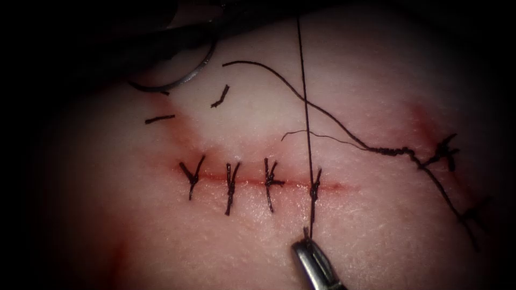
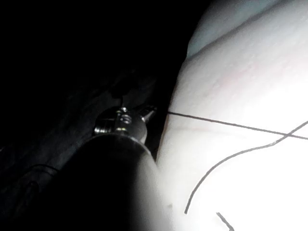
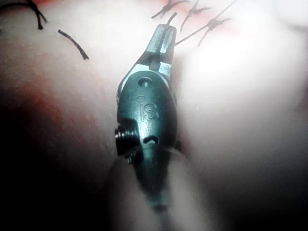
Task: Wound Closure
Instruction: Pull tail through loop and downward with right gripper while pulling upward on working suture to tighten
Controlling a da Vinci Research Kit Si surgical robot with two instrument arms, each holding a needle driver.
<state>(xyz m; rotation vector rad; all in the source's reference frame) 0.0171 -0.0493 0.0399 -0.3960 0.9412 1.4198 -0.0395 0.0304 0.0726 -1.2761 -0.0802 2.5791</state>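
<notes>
- Four knotted stitches cross the cut in the tissue; the rightmost one has thread running taut up from it and away out of the endoscope view.
- The right tool comes up from below the cut, its jaws closed on the short end of thread just beneath that rightmost knot; the right wrist view shows the same tool with its tips pinched together, pointing at the row of stitches.
- The left tool sits at the edge of the tissue with a tight line of thread leading off its tip; I judge it grips that strand, though whether its jaws are together cannot be told.
- The needle hangs free over the tissue, above and left of the cut, held by neither tool and not in the tissue.
- Judging by both strands being taut, a knot on the last stitch is in hand; any further move calls for even tension on both ends.
- Cut ends of thread lie near the needle.
</notes>
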